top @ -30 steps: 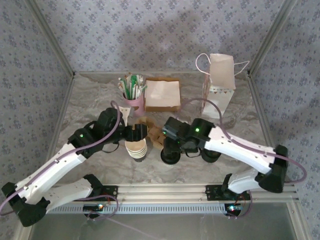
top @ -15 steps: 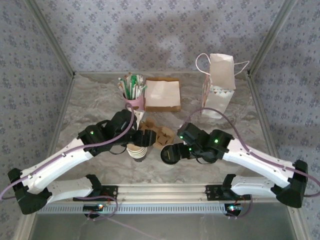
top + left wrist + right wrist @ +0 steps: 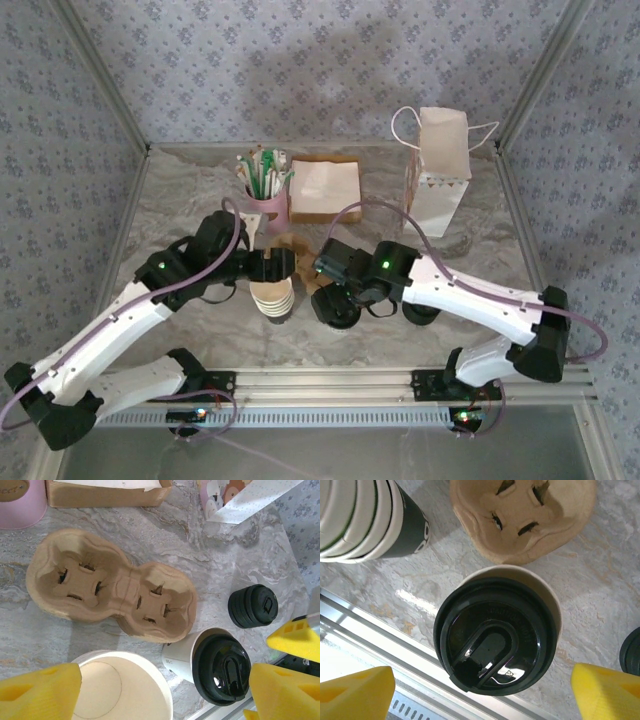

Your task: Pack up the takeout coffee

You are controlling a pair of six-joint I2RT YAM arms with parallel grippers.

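Takeout coffee (image 3: 495, 635) stands upright on the surface (image 3: 190, 210), black lid on, just beside the near edge of the cardboard cup carrier (image 3: 525, 515). Right fingers (image 3: 605, 692) are spread wide on either side of the lid, clear of the cup wall and gripping nothing. Stack of lidless cups (image 3: 120, 685) stands on the carrier's near-left side, close to the coffee. Left fingers (image 3: 37, 687) hang above that stack, also released and holding nothing. Pile of spare lids (image 3: 253, 606) sits off the carrier's right end, apart from it. Beyond the carrier are a pink cup of stirrers (image 3: 265, 195), a napkin box (image 3: 325, 190) and, further right, a paper bag (image 3: 440, 170).
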